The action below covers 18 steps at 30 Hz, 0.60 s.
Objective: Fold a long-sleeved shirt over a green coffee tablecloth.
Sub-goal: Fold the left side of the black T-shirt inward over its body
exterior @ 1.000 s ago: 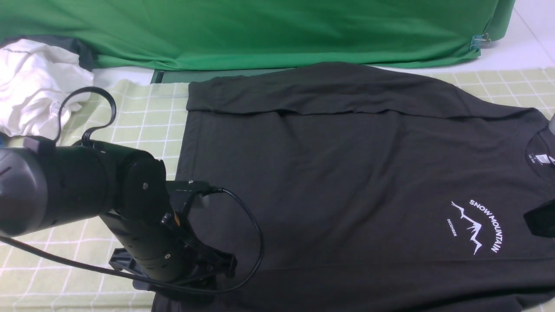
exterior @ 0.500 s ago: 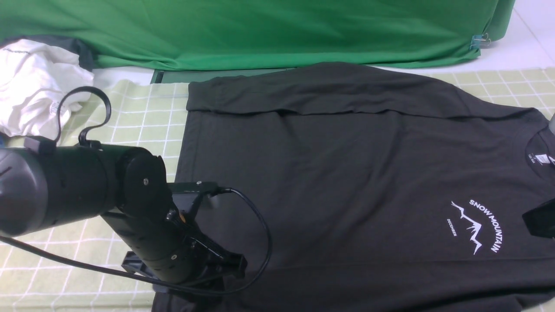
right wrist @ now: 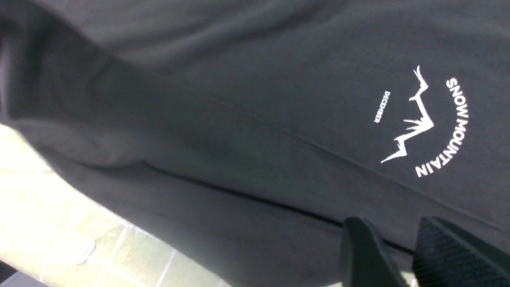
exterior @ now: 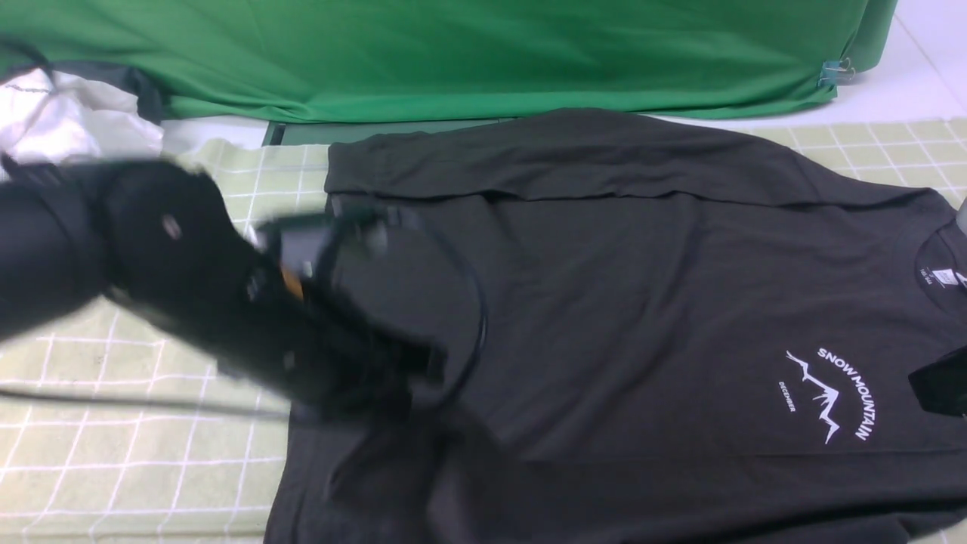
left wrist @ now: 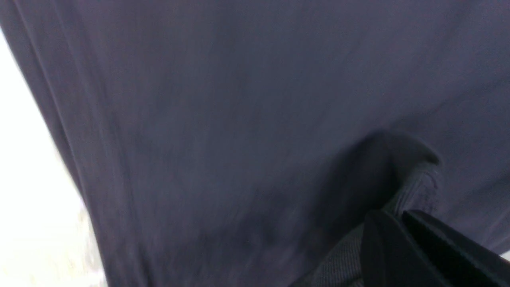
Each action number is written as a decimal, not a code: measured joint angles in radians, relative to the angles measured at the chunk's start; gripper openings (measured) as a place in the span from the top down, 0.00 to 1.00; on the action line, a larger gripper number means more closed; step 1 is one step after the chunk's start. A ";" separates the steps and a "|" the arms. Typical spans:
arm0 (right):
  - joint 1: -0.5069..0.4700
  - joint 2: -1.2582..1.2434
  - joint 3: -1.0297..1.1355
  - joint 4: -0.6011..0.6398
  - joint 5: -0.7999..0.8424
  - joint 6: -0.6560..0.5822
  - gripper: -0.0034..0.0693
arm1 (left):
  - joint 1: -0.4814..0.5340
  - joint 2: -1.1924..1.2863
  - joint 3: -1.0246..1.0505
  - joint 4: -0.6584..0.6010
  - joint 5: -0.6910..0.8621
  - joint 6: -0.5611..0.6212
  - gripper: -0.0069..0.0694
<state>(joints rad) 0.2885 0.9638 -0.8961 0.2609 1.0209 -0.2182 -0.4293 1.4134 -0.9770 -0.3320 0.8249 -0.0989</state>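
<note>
The black long-sleeved shirt [exterior: 619,287] lies flat on the green coffee tablecloth [exterior: 151,468], collar to the right, its white mountain print [exterior: 831,393] near the right edge. The far sleeve is folded across the top. My left gripper [exterior: 408,400], blurred by motion, is raised over the shirt's near left part. In the left wrist view the left gripper [left wrist: 392,215] is shut on a ribbed fold of the shirt [left wrist: 239,119]. My right gripper [right wrist: 392,223] stands open over the shirt's near edge [right wrist: 239,99], with nothing between its fingers, and only its tip [exterior: 940,389] shows in front.
A plain deep green fabric [exterior: 453,53] hangs across the back, held by a clip [exterior: 835,73]. A crumpled white garment [exterior: 60,121] lies at the back left. The left arm's black cable [exterior: 472,317] loops over the shirt.
My left gripper has shut on the shirt's near left fabric and risen up and away from the front edge, dragging a fold with it. The right gripper has barely moved.
</note>
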 joint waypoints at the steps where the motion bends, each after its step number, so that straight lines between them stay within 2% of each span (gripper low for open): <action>1: 0.000 0.000 0.000 0.001 0.000 0.000 0.68 | 0.000 -0.001 -0.031 0.020 0.005 -0.022 0.89; 5: 0.000 0.000 0.000 0.001 0.001 0.000 0.68 | 0.000 0.025 -0.142 0.127 0.002 -0.098 0.89; 8: 0.000 0.000 0.000 0.001 0.000 -0.009 0.68 | 0.014 0.067 -0.205 0.150 -0.017 -0.115 0.89; 12: 0.000 0.000 0.000 0.001 0.000 -0.027 0.68 | 0.059 0.117 -0.268 0.118 -0.020 -0.122 0.89; 18: 0.000 0.000 0.000 0.001 0.000 -0.028 0.67 | 0.199 0.261 -0.368 0.058 -0.032 -0.104 0.89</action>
<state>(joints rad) 0.2885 0.9638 -0.8961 0.2619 1.0206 -0.2459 -0.2301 1.6748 -1.3446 -0.2739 0.7929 -0.2032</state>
